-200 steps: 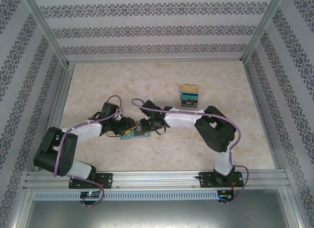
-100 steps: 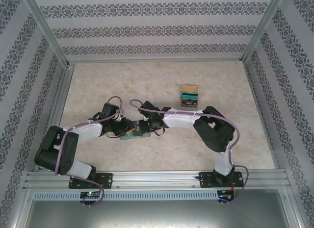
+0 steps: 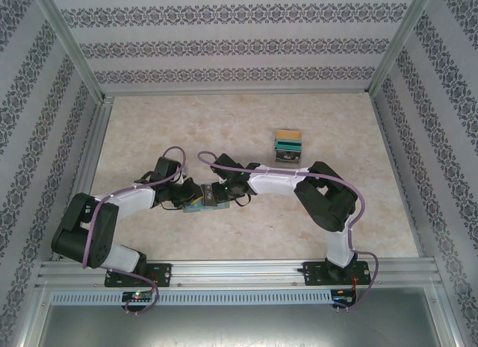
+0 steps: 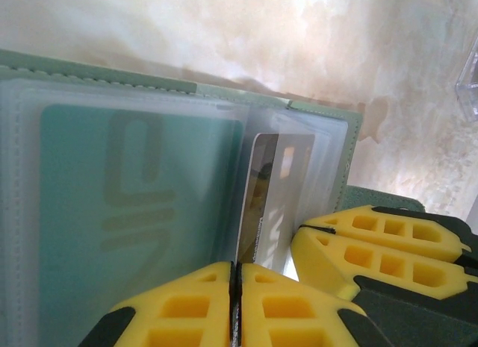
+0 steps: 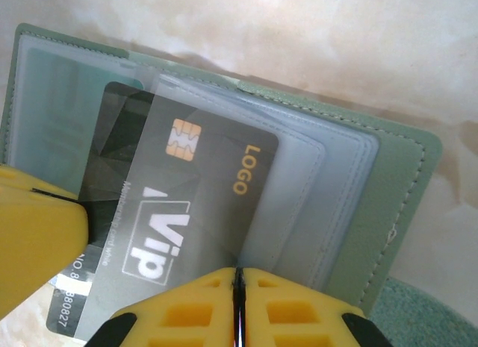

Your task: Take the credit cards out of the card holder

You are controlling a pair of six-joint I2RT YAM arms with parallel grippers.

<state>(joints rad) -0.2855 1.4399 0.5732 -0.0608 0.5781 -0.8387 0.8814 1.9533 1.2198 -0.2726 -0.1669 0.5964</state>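
L end effector (image 4: 237, 276) clamped tight on grey card (image 5: 187, 205), R end effector (image 5: 237, 280) pinching card holder (image 5: 403, 198) sleeve.

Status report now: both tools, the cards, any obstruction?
Left tool shut on dark grey plastic VIP card, half out. Right tool clamps grey-green soft card holder. Nothing blocking.

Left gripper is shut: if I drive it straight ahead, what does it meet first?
The left gripper looks pinched on the grey card, so going on would probably push that card deeper into the clear pockets of the card holder. Depth is hard to judge.
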